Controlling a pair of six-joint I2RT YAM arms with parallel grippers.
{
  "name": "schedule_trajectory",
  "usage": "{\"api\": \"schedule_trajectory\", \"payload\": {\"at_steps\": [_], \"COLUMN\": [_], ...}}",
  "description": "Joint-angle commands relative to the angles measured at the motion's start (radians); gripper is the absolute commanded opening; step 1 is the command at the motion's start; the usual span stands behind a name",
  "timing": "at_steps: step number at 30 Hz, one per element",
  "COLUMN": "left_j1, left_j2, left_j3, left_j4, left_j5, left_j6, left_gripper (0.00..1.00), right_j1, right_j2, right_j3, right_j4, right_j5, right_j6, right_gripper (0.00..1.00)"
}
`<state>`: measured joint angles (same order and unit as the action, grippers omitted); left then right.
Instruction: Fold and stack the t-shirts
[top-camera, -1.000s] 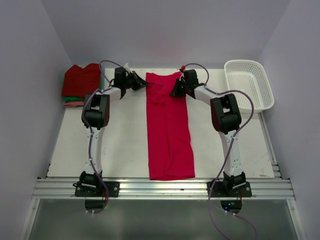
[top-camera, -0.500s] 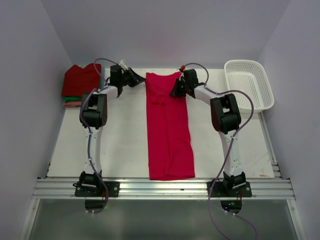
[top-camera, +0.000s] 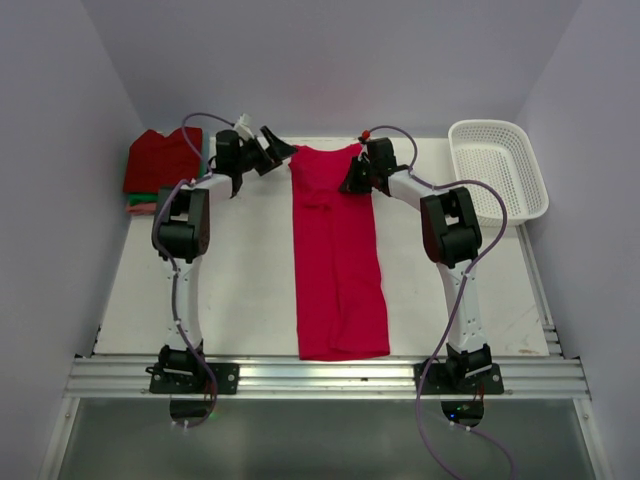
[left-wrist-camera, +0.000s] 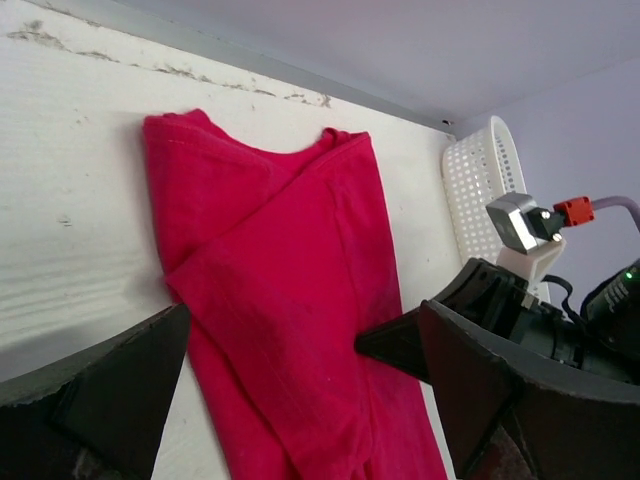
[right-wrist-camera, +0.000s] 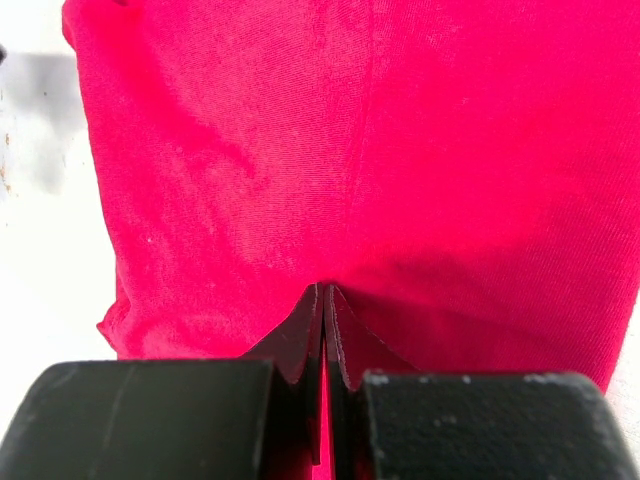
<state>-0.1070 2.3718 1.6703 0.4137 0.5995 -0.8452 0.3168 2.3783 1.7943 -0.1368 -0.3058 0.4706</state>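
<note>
Overhead view, wrist close-ups — shared t-shirt (top-camera: 335, 270)

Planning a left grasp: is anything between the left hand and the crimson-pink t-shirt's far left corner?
Nothing visible does. The open left hand is just left of the crimson-pink t-shirt, only bare table between them. The right hand is shut on the shirt's far right edge, out of that path.

Bare white tabletop (top-camera: 240, 290) flanking crimson-pink cloth t-shirt (top-camera: 335, 260), folded dark-red shirt stack (top-camera: 160, 162) at the table's far left, white lattice basket (top-camera: 497, 165) far right
</note>
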Motion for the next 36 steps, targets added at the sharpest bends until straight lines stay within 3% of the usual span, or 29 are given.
{"api": "schedule_trajectory", "payload": {"at_steps": [1,3,6,7,15,25,32,36], "left_j1": [-0.031,-0.042,-0.062,-0.065,-0.112,-0.142,-0.143,-0.140], "left_j2": [-0.105,-0.085,-0.045,-0.034,0.032,0.024,-0.006,-0.135], "left_j3": [-0.026,-0.027,-0.037,-0.029,0.000,-0.130,-0.150,-0.207], "left_j4": [0.126,0.149,0.267,0.290,0.122,-0.231,-0.236,-0.060], "left_j5": [0.077,0.115,0.187,0.200,0.134,-0.072,-0.080,-0.052], "left_j6": [0.034,0.008,-0.073,-0.096,-0.066,0.035,0.095,0.123], "left_gripper": [1.00,0.96,0.45,0.00,0.00,0.00,0.00,0.00], "right_j1": [-0.004,-0.004,-0.004,-0.005,-0.005,-0.004,-0.004,-0.004], "right_j2": [0.053,0.050,0.045,0.042,0.035,0.025,-0.001,-0.053], "right_j3": [-0.006,-0.007,-0.012,-0.015,-0.023,-0.035,-0.052,-0.093], "right_j4": [-0.067,-0.066,-0.066,-0.066,-0.058,-0.047,-0.043,0.000], "right_j5": [0.053,0.051,0.051,0.051,0.053,0.056,0.063,0.054], "right_j6": [-0.033,-0.033,-0.032,-0.032,-0.030,-0.020,-0.018,-0.024], "right_gripper": [0.00,0.00,0.00,0.00,0.00,0.00,0.00,0.00]}}
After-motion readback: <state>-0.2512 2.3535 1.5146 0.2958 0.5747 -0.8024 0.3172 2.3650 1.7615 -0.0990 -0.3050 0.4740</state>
